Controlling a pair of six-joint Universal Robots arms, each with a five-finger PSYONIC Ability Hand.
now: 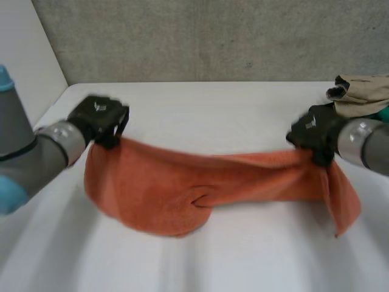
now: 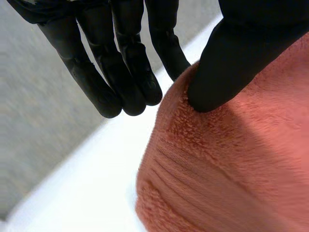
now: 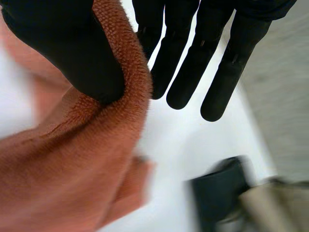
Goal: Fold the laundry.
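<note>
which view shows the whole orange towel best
The head view: it shows the towel stretched between the left hand and right hand, its middle sagging. The wrist views show the patch of towel at each thumb.

A white table (image 1: 200,115) is backed by a grey concrete wall (image 1: 200,36); a pale panel (image 1: 27,55) is seen at one side.

Orange towel (image 1: 176,194) between left hand (image 1: 98,119) and right hand (image 1: 315,135)
</note>
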